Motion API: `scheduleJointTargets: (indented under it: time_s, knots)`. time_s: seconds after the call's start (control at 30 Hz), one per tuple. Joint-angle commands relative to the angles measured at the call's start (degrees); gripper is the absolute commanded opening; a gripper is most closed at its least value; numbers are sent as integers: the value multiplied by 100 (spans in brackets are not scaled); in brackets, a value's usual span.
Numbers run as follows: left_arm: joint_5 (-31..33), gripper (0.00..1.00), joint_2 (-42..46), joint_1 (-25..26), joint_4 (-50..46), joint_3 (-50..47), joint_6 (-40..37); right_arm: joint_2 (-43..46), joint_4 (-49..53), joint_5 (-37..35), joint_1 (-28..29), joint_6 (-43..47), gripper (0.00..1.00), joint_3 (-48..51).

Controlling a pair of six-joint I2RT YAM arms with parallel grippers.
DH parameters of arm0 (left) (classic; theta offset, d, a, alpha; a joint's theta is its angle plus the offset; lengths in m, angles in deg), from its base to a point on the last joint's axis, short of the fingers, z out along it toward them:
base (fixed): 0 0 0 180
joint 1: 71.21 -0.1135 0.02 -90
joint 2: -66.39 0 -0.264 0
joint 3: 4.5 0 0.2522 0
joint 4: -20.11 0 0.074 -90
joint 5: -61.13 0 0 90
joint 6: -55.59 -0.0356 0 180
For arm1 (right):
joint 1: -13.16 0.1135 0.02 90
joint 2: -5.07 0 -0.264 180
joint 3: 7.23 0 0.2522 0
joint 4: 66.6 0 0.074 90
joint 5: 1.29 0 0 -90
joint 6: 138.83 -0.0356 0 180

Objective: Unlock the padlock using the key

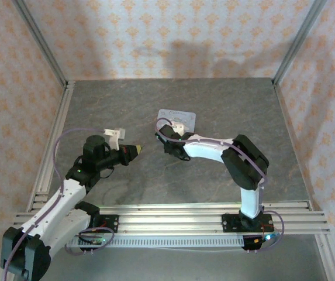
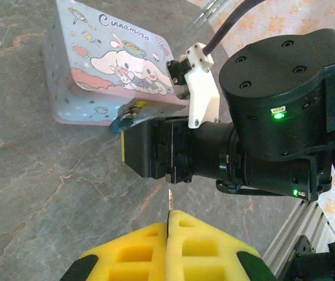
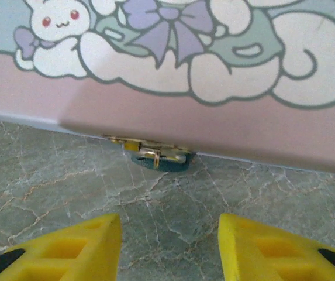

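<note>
The tiny teal padlock (image 3: 158, 159) hangs by its metal shackle from the brassy clasp of the pastel cartoon tin (image 3: 185, 88) and rests on the table. My right gripper (image 3: 170, 228) is open just short of it, one yellow finger (image 3: 100, 243) to each side, touching nothing. In the left wrist view the padlock (image 2: 122, 120) shows at the tin's (image 2: 111, 64) front edge, beside the right gripper's black body (image 2: 173, 152). My left gripper (image 2: 169, 215) is shut on the thin pale key (image 2: 169, 199), whose tip sticks out toward the right gripper. From above, the left gripper (image 1: 135, 150) sits left of the right gripper (image 1: 168, 144).
The tin (image 1: 177, 119) lies mid-table on the grey marbled surface (image 1: 214, 105). Patterned walls and metal frame posts (image 1: 53, 64) enclose the table on three sides. An aluminium rail (image 1: 173, 213) runs along the near edge by the arm bases.
</note>
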Motion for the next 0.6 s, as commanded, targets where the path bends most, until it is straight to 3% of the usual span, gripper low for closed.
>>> scheduleJointTargets:
  time_s: [0.0, 0.57]
  knots:
    - [67, 0, -39, 54, 187, -81, -160, -88, -164, -313, -33, 56, 47, -165]
    - [-4, 0, -52, 45, 215, -217, -308, -548, 113, -227, -246, -36, 45, -656]
